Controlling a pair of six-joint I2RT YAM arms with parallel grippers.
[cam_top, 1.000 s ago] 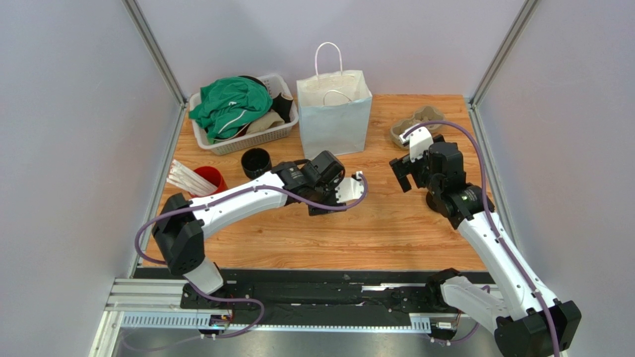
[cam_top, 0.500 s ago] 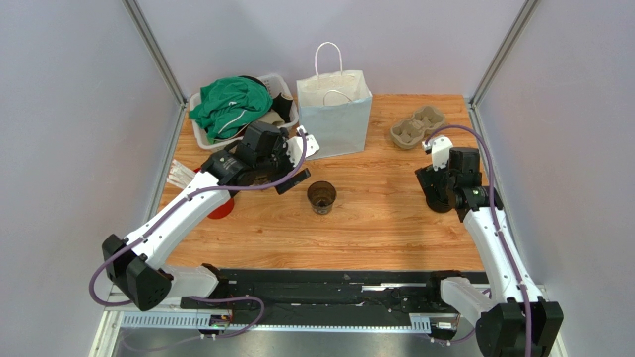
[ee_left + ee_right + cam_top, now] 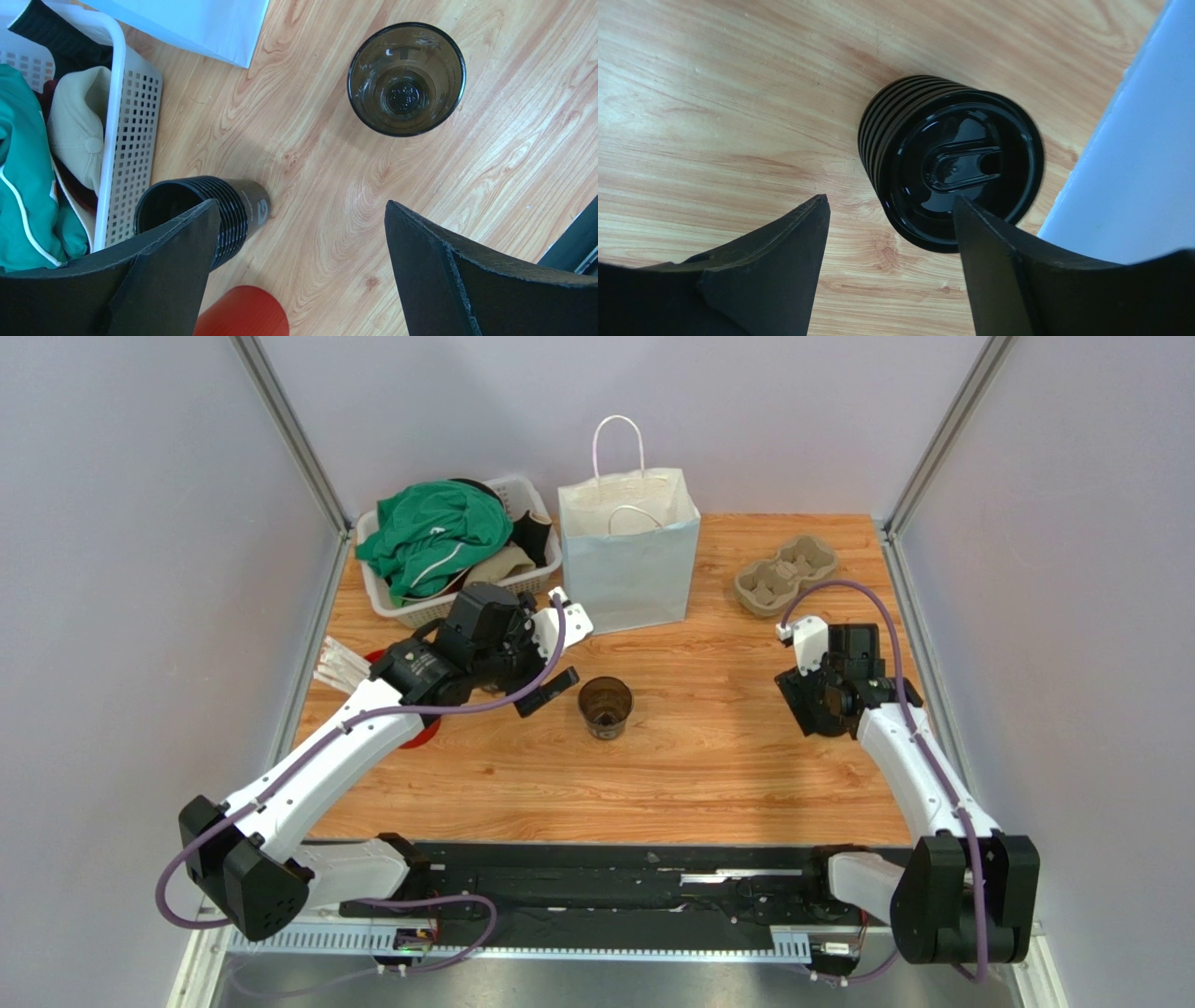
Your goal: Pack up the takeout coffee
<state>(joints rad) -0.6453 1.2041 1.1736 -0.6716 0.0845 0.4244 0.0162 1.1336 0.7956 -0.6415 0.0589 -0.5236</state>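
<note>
Where the wooden surface [image 3: 730, 784] meets the right wall [image 3: 1137, 140], the takeout coffee [image 3: 952, 175] stands upright, close beside that wall. It is a black cup with ridged sides under a glossy black round lid, which has a raised oval sip tab across its middle. The right fingers [image 3: 773, 273] hang above it, spread part way and gripping nothing. One finger is off to the cup's left with bare wood between them. The other crosses the lid's rim in the wrist view, and whether it touches cannot be told.

Toward the middle of the surface the room is freer. A dark see-through cup [image 3: 605, 707] stands alone there with open wood on all sides, and the stretch between it and the right arm is bare.

The left fingers [image 3: 456, 280] are spread wide and hold nothing. They sit over the back left part, above a short black ribbed piece [image 3: 203, 210] that is just beside the white basket [image 3: 133, 105] of clothes. A red cup [image 3: 242, 315] is near it on the front side.

At the back centre a white paper bag [image 3: 629, 546] stands upright with its mouth open to the top. A cardboard cup carrier [image 3: 786, 571] lies to its right, near the back right corner.
</note>
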